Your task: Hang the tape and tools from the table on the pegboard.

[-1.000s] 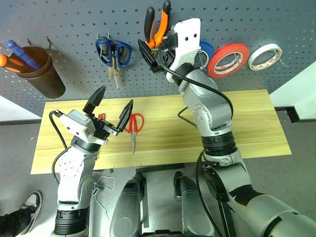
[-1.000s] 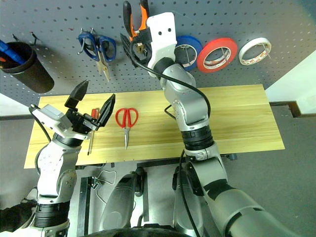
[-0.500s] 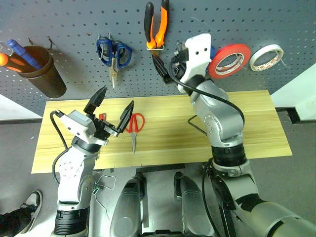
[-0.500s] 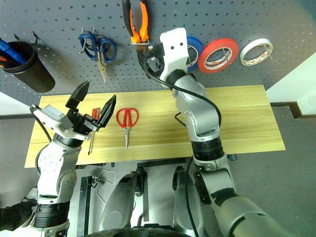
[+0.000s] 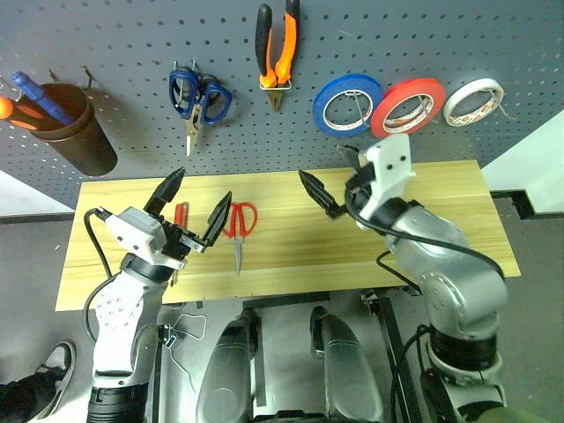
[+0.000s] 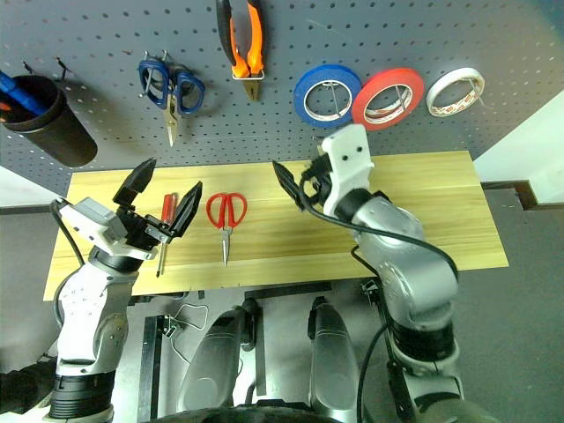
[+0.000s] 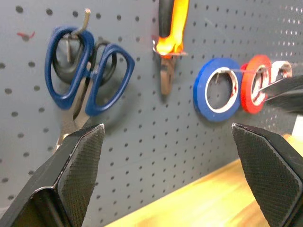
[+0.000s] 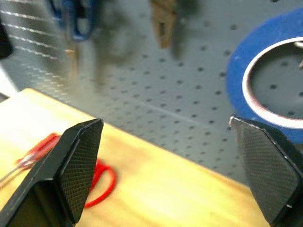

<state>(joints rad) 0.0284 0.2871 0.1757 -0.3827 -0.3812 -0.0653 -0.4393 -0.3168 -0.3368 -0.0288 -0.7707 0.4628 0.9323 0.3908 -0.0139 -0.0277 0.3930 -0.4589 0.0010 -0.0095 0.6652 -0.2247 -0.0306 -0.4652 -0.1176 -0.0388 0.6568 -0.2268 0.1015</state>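
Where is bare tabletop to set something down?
The light wooden table is bare from the right gripper to its right end. It is crowded at the left: red-handled scissors and slim reddish-handled screwdriver lie by the left gripper.

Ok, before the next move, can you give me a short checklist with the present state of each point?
1. Pliers hang on the pegboard: ok.
2. Red tape hangs on the pegboard: ok.
3. Red scissors hung: not ok, they lie on the table.
4. Screwdriver hung: not ok, it lies on the table beside the left gripper.
5. Left gripper open and empty: ok.
6. Right gripper open and empty, away from the pegboard: ok.
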